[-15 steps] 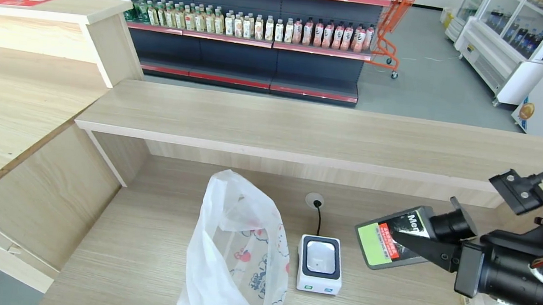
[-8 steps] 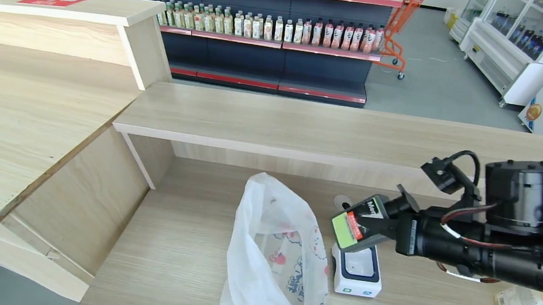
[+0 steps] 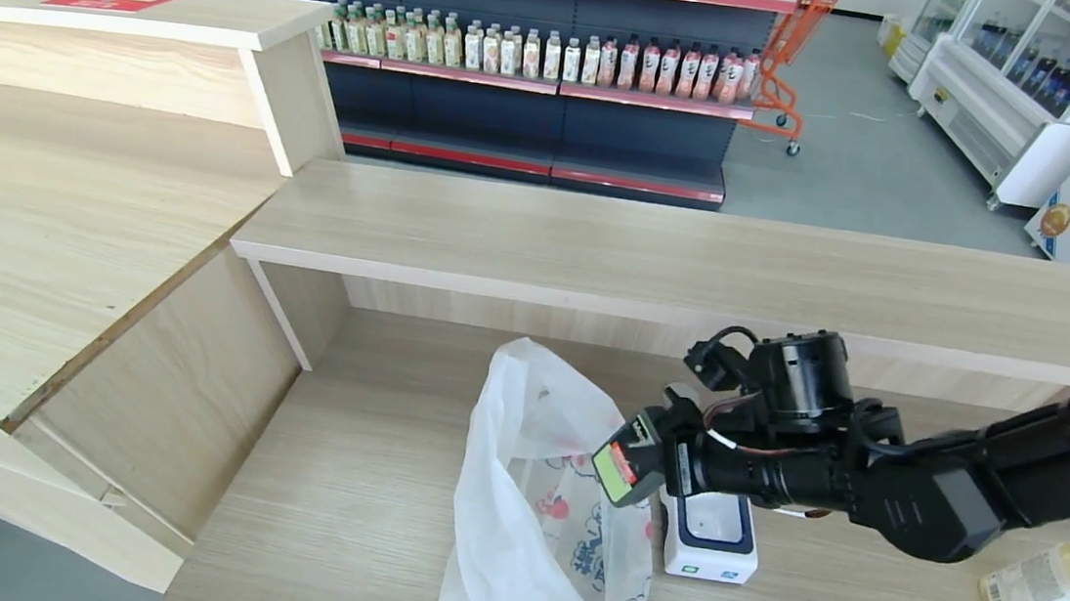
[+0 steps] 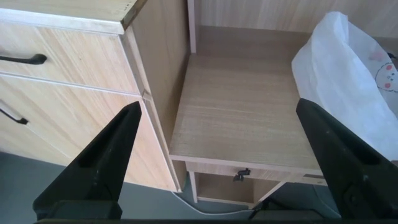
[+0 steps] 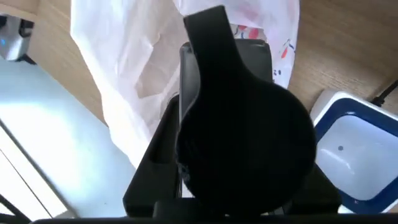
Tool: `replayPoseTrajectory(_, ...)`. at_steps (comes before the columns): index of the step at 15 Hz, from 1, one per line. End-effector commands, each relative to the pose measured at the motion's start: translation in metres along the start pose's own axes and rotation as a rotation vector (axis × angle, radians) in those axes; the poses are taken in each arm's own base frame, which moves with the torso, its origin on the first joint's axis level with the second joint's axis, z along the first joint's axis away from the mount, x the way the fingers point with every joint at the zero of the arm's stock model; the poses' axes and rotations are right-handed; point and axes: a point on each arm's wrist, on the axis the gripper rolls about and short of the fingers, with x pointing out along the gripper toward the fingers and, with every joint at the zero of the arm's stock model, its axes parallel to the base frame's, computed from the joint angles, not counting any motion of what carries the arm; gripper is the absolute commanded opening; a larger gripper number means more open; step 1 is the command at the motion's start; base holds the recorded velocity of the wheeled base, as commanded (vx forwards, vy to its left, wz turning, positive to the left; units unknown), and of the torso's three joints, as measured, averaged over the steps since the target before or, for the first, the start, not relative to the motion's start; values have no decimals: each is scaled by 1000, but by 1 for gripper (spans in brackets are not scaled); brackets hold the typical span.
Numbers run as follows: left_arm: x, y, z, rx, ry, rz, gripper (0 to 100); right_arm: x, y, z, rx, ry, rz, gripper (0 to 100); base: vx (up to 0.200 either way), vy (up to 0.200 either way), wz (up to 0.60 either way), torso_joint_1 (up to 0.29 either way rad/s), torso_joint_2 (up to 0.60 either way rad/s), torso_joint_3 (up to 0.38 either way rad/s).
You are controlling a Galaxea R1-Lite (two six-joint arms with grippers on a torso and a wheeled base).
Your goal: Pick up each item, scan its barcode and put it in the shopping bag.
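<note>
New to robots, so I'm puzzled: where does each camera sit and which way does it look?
Head view: on the head, looking forward and down at desk, bag, scanner, bottle; shows the right arm, right gripper shut on a box.
Left wrist view: on the left wrist, looking past the open left gripper at drawers and desk.
Right wrist view: on the right wrist, looking along its gripper and box at the bag.
Shared: all show the bag; head and right wrist share scanner, box.

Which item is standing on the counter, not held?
The pale yellow bottle, upright at the counter's right end; the box is in the right gripper by the bag.
</note>
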Motion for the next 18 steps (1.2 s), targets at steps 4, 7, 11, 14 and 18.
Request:
replayPoseTrajectory(4, 0, 0, 0, 0, 0, 0, 100, 60, 0, -26, -278, 58, 12, 0, 0, 0, 0, 0, 0, 0)
replayPoseTrajectory(7, 0, 0, 0, 0, 0, 0, 100, 97, 17, -20, -447, -9, 42, 0, 0, 0, 0, 0, 0, 0)
replayPoseTrajectory(11, 0, 0, 0, 0, 0, 0, 100, 122, 13, -26, -687, -4, 34, 0, 0, 0, 0, 0, 0, 0)
replayPoseTrajectory(14, 0, 0, 0, 0, 0, 0, 100, 123, 12, -29, -708, 6, 36, 100, 0, 0, 0, 0, 0, 0)
replayPoseTrajectory(18, 0, 0, 0, 0, 0, 0, 100, 105, 14, -11, -463, -42, 27, 100, 0, 0, 0, 0, 0, 0)
